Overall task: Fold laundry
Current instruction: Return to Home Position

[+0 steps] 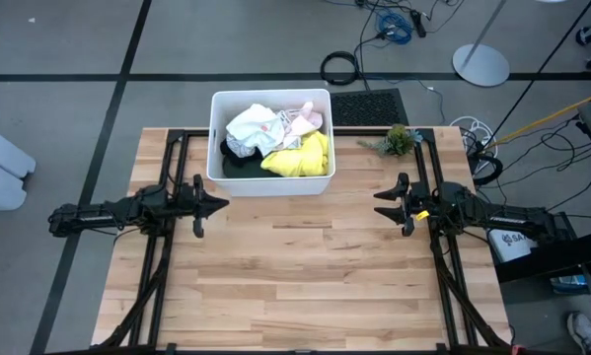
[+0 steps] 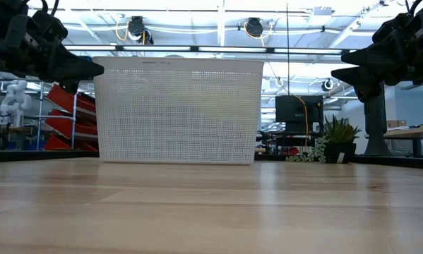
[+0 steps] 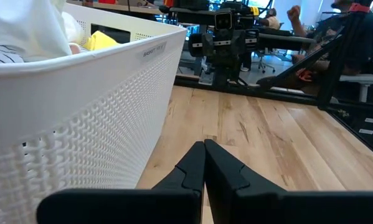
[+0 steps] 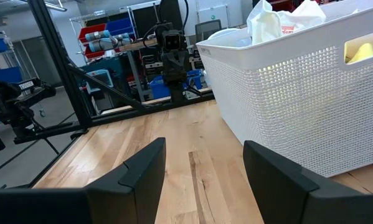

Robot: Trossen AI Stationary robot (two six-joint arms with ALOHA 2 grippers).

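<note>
- Both grippers hold nothing: we see the left gripper (image 1: 221,204) closed at mid-left, the right gripper (image 1: 378,203) half open at mid-right.
- We see the laundry (image 1: 275,138) piled in the bin (image 1: 271,184), upper centre.

Grey floor (image 1: 58,49), loose cables (image 1: 394,22), red shelves (image 2: 61,116).

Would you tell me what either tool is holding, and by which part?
Nothing is held: left tool shut and empty, right tool open, laundry in the white bin.

Laundry (image 1: 275,138) in bin (image 1: 271,185), bin on table (image 1: 305,276), plant (image 1: 399,140) just right of bin
</note>
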